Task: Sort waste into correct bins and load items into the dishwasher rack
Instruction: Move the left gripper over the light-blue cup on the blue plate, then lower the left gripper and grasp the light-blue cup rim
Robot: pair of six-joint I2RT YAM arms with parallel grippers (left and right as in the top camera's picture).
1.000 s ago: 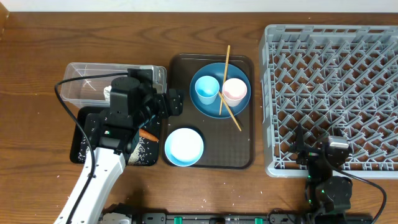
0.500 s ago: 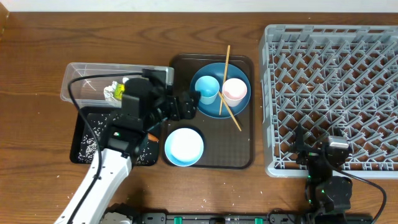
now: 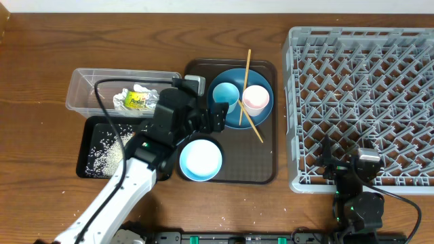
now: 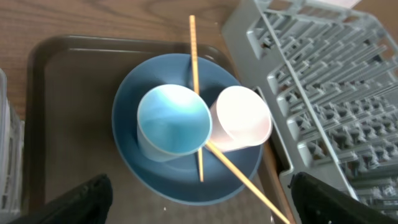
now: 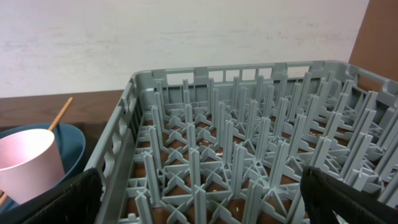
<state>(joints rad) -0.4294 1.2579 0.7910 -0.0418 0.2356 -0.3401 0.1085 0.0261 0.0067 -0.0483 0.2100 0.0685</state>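
Left tool [image 4: 205, 199] is wide and empty, just short of the plate [image 4: 124, 155]. Blue cup [image 4: 174, 121] stands upright on the plate, dead ahead, chopsticks [image 4: 194, 62] touching it. Right tool [image 5: 199, 199] is wide too, well off the plate.

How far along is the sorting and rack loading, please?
Done: the yellow-green packet sits in the clear tub, rice in the black tray. In hand: the open left gripper hovers by the light blue cup. Left: pinkish-white cup, blue plate, bowl, chopsticks; the rack is empty.
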